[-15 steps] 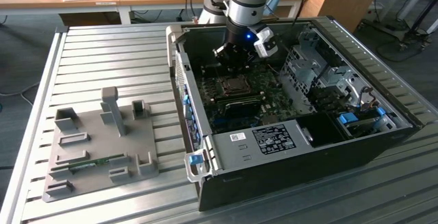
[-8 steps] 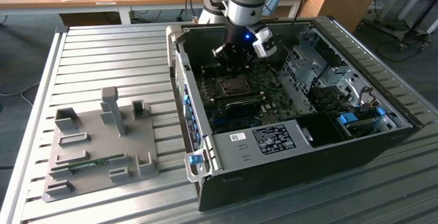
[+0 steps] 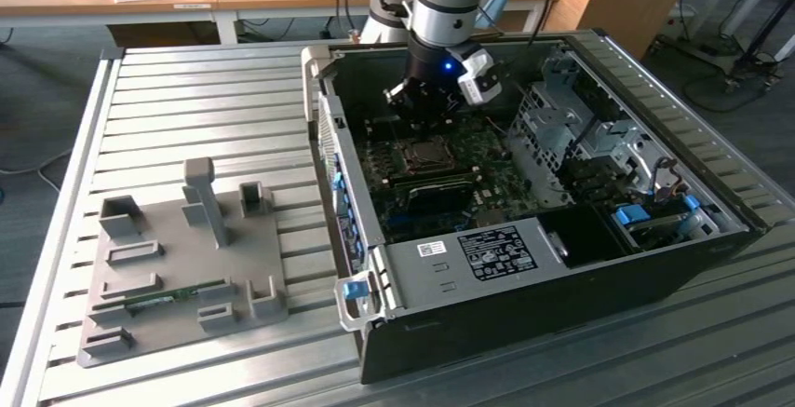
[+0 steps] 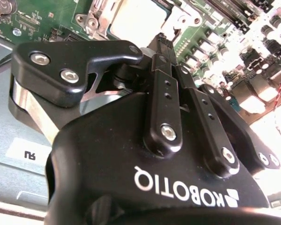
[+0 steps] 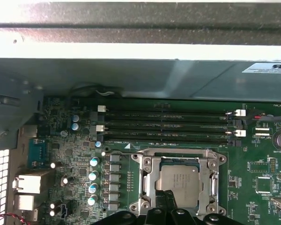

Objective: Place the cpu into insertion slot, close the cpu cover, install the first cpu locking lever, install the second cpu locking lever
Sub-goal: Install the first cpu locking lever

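- Gripper (image 5: 166, 197): fingers (image 4: 165, 84) pressed together, nothing seen between them. Tips hang low over the motherboard (image 5: 68, 154), right at the near edge of the cpu cover (image 5: 147, 182).
- Cpu (image 5: 180, 182): silvery top up, lying flat on the motherboard near its middle, just beside the long memory slots (image 5: 168, 124).
- Cpu cover: down flat on the motherboard, framing the cpu, which shows through its window.
- Arm (image 3: 441, 6) reaches down into the open computer case (image 3: 522, 332); the motherboard lies on the case floor.
- Grey fixture tray (image 3: 174, 239) on the slatted table (image 3: 199, 109), well apart from the motherboard, toward the exterior view's left.
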### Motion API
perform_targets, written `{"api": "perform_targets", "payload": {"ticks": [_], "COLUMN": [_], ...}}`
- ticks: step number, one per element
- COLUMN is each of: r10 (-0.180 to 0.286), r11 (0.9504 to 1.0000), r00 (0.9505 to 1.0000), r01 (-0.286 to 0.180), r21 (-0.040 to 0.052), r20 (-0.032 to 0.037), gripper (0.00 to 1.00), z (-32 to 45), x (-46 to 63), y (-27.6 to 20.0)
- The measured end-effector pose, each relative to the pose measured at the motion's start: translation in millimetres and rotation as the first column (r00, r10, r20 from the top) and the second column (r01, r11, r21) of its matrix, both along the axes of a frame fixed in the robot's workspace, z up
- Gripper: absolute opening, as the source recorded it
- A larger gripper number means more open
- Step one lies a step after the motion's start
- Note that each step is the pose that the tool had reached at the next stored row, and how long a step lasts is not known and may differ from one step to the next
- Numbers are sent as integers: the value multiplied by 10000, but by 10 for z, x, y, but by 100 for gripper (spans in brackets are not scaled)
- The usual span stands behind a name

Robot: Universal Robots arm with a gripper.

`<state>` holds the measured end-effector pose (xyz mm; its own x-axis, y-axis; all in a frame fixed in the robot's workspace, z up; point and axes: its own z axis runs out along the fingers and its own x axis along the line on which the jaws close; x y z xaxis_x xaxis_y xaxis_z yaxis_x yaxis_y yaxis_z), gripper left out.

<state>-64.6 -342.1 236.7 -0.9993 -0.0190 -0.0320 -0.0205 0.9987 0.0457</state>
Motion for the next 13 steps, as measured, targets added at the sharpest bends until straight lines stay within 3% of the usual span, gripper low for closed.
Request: {"api": "perform_targets", "payload": {"ticks": [9,13], "r10": [1,-11], "r11": [10000,10000], "r00": [10000,10000], "r01": [-1,11], "r21": [-1,-1], "r20": [3,1], "gripper": [11,11], "z": [0,67], "x": [-32,-32], "y": [0,0]}}
